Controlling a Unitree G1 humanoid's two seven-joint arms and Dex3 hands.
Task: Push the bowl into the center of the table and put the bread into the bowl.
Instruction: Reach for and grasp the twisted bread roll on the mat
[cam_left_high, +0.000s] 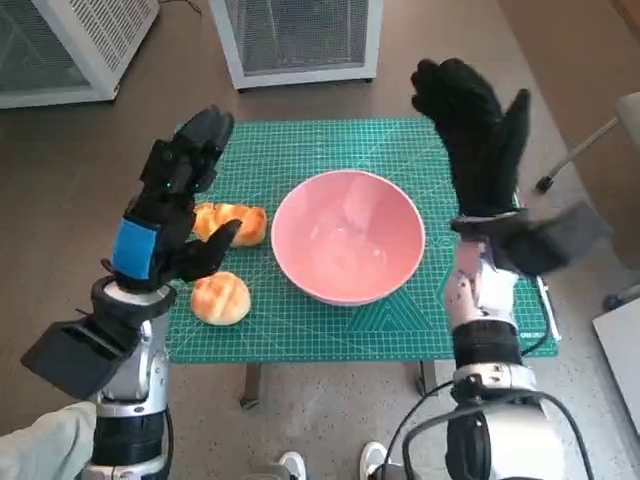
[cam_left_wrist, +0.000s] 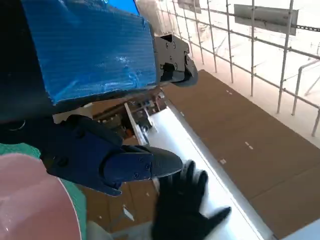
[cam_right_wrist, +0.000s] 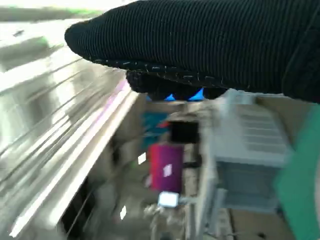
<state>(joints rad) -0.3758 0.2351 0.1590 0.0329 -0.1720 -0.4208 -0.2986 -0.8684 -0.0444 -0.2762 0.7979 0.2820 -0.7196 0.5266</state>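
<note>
A green cutting mat (cam_left_high: 300, 330) covered the small table. The pink bowl (cam_left_high: 347, 235) sat central; two bread rolls (cam_left_high: 221, 298) lay at its 9 o'clock. Left hand (cam_left_high: 175, 195) and right hand (cam_left_high: 475, 125) hovered empty, fingers spread.

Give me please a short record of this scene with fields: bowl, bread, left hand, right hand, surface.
bowl: pink bowl, empty, near the middle of the mat
bread: two pieces beside the bowl, bread roll in front, second bread partly hidden by the left hand
left hand: left hand raised over the bread, holds nothing
right hand: right hand raised, fingers apart, holds nothing
surface: green mat on a small table
</note>
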